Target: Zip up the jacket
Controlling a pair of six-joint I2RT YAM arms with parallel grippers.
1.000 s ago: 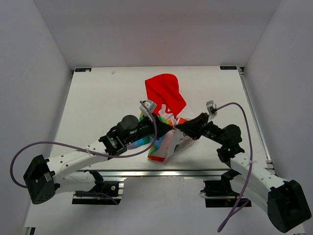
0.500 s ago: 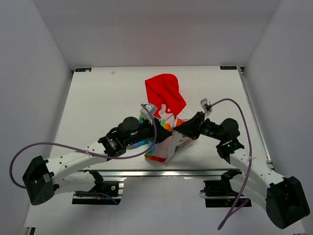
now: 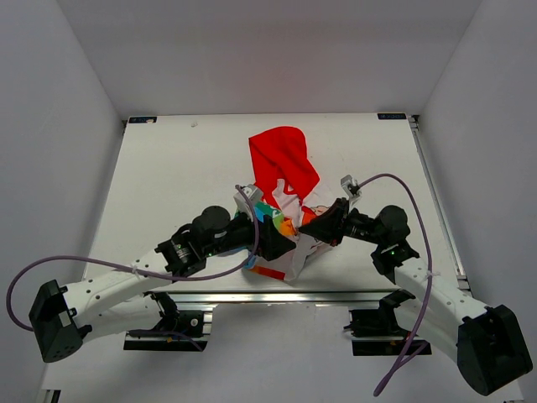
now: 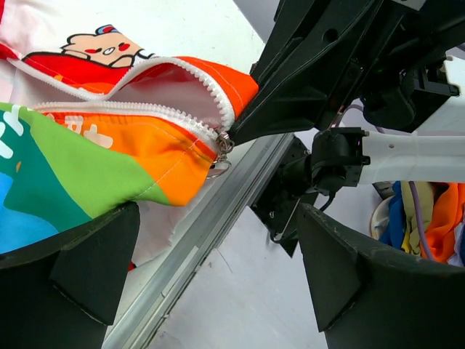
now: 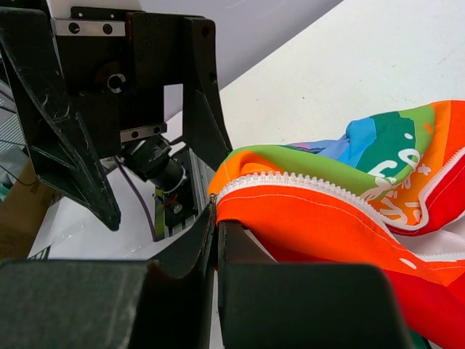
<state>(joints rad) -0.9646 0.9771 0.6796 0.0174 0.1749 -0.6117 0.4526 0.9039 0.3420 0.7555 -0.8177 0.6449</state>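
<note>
Jacket (image 3: 284,164): the orange hem corner at the zipper's lower end is pinched in the right gripper (image 5: 216,218), jaws closed on the fabric. The left gripper (image 4: 218,269) is spread wide and holds nothing. The zipper slider (image 4: 224,141) sits just beyond it, with the teeth parted past the slider. From above, both arms hide most of the front. The red hood lies on the far side of the table (image 3: 168,168).

The left gripper (image 4: 218,251) has let go. Its jaws, pinched shut a second ago, now stand wide, and the jacket (image 4: 123,156) hem with its zipper slider (image 4: 222,143) is held up by the right gripper just ahead of them. The arm has drawn back.
</note>
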